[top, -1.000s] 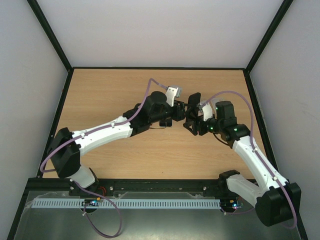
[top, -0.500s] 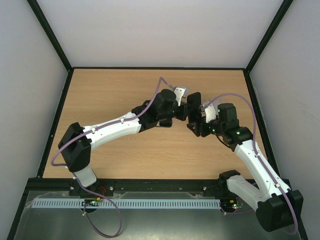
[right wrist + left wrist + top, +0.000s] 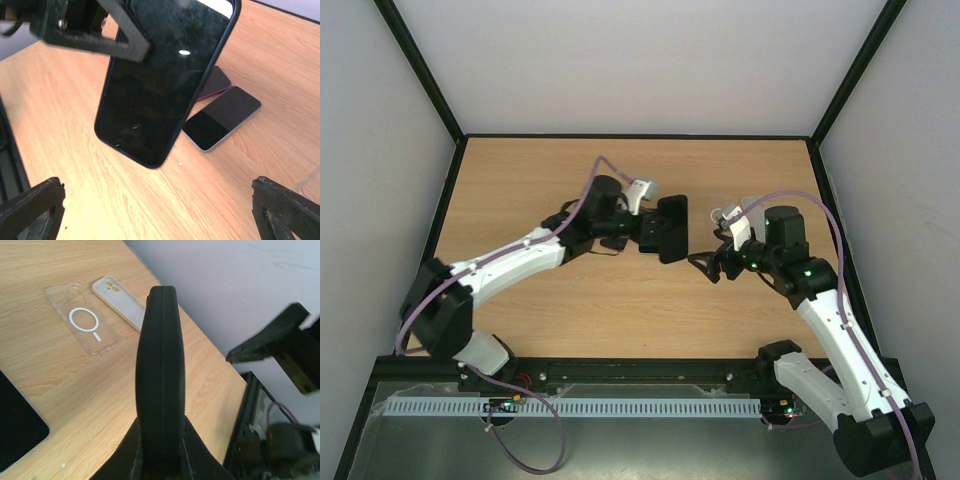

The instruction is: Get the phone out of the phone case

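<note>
**Operator:** Well, what are your grippers doing?

**Arm:** My left gripper (image 3: 161, 460) is clamped hard on one long side of the phone (image 3: 160, 85), holding it up off the table (image 3: 520, 180). My right gripper (image 3: 710, 266) gapes wide with nothing between its fingers, just apart from the phone's free side.

**Operator:** What's new?

**Arm:** A second ago both grippers met on the phone at mid-table. Since then my left has closed fully and carried it toward its own side. My right has let go and drawn back.

**Operator:** So it's out?

**Arm:** I judge not. The phone case (image 3: 160, 365) still wraps it, so this looks like a re-grip and the peeling is still ahead.

**Operator:** And the surfaces?

**Arm:** The case is dark and matte with rounded edges, likely rubbery. The screen is glossy black glass, smudged, with one glint on it. On the pale wood-grain table beyond lie a clear case (image 3: 82, 320) with a white ring and a pale case (image 3: 120, 302) beside it. My right wrist view shows a light-edged handset (image 3: 222, 117) next to a magenta-edged handset (image 3: 215, 80).
</note>
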Robot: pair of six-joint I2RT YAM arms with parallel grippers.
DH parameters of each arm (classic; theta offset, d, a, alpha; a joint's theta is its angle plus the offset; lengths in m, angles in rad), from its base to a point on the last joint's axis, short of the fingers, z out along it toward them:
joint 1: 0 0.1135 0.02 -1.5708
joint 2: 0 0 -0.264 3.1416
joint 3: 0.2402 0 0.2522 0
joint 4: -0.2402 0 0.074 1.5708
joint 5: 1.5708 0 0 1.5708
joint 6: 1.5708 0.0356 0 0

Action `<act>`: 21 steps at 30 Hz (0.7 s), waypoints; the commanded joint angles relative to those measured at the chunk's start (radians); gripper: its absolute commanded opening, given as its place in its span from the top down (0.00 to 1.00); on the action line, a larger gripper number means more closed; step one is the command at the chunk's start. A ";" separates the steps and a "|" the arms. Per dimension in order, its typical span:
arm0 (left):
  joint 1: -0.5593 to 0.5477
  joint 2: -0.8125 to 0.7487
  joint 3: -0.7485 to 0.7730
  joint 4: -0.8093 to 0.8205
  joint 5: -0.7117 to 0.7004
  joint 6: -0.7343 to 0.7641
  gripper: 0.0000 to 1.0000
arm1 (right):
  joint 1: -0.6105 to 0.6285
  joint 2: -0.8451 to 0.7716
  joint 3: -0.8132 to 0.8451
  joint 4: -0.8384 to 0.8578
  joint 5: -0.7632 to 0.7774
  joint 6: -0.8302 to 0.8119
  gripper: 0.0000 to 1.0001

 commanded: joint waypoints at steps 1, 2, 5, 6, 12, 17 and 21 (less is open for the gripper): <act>0.059 -0.147 -0.080 0.082 0.336 0.113 0.97 | 0.002 -0.010 0.035 -0.129 -0.161 -0.205 0.02; 0.066 -0.164 -0.100 0.080 0.380 0.126 0.97 | 0.003 -0.006 0.035 -0.168 -0.219 -0.260 0.01; 0.067 -0.210 -0.148 0.112 0.485 0.126 0.97 | 0.003 0.011 0.026 -0.276 -0.330 -0.450 0.06; 0.067 -0.222 -0.169 0.140 0.513 0.110 0.97 | 0.002 0.017 0.022 -0.309 -0.357 -0.504 0.09; 0.056 -0.243 -0.215 0.290 0.619 0.030 0.97 | 0.005 0.069 0.031 -0.454 -0.454 -0.704 0.30; 0.023 -0.216 -0.206 0.338 0.606 0.005 0.97 | 0.014 0.089 0.042 -0.538 -0.497 -0.815 0.38; 0.007 -0.194 -0.199 0.395 0.601 -0.030 0.97 | 0.022 0.074 0.035 -0.529 -0.508 -0.808 0.41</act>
